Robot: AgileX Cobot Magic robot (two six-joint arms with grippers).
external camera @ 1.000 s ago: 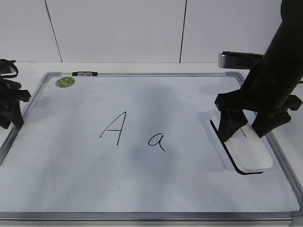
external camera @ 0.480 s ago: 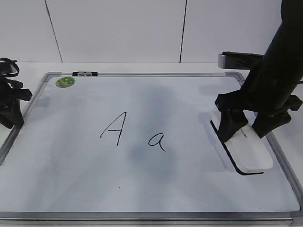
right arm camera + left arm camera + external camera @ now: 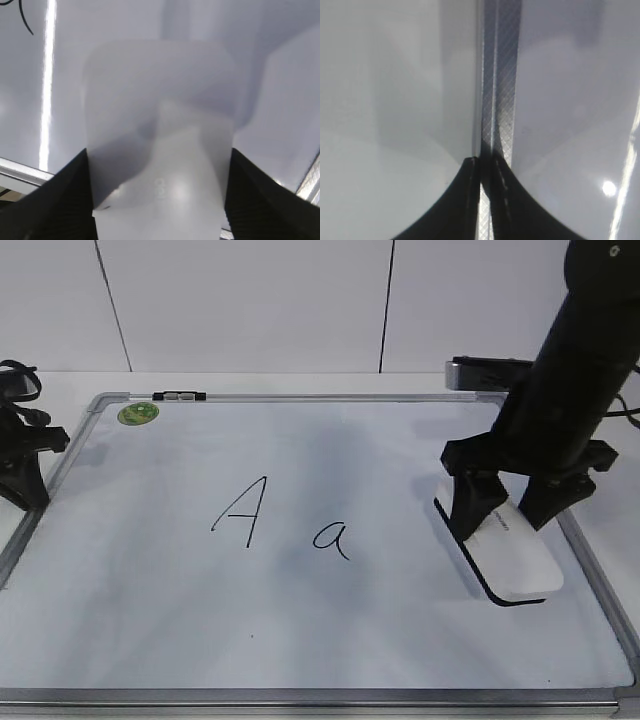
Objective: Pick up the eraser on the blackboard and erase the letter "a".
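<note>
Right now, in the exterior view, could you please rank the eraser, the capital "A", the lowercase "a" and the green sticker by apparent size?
Largest to smallest:
1. eraser
2. capital "A"
3. lowercase "a" and green sticker: they look alike; the sticker lies farther from the camera, so I won't rank them.

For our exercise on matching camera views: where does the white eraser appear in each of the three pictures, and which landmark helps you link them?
Exterior view: the eraser lies at right on the blackboard, between the right hand's fingers.
Left wrist view: not in it; only the board's frame and the shut left hand show.
Right wrist view: the eraser fills the centre.
Shared landmark: the board's silver frame, seen in every view.
</note>
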